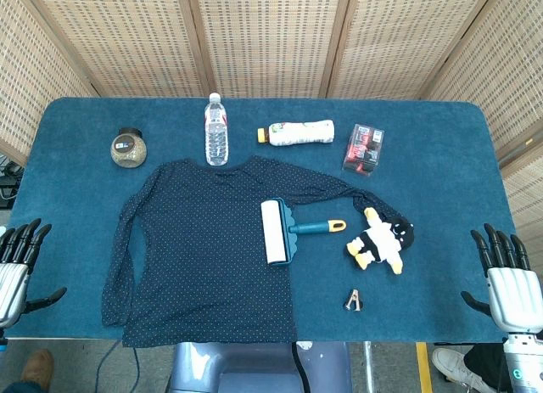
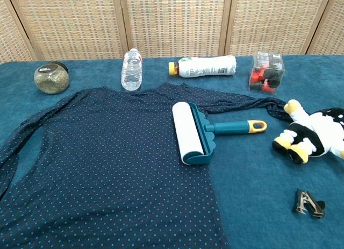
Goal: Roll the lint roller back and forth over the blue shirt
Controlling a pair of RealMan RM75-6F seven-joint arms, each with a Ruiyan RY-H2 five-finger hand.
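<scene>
Teal-framed white lint roller (image 1: 277,232) lies on dark blue dotted shirt's (image 1: 195,257) right edge, mid-table; orange-tipped handle (image 1: 327,227) points twd right table edge. Right hand (image 1: 512,284) nearer, fingers apart, empty; left hand (image 1: 15,261) likewise, at left edge.

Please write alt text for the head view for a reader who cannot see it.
A lint roller lies untouched on the right edge of a blue shirt spread on a blue table. The left hand and right hand rest open at the near corners.
</scene>
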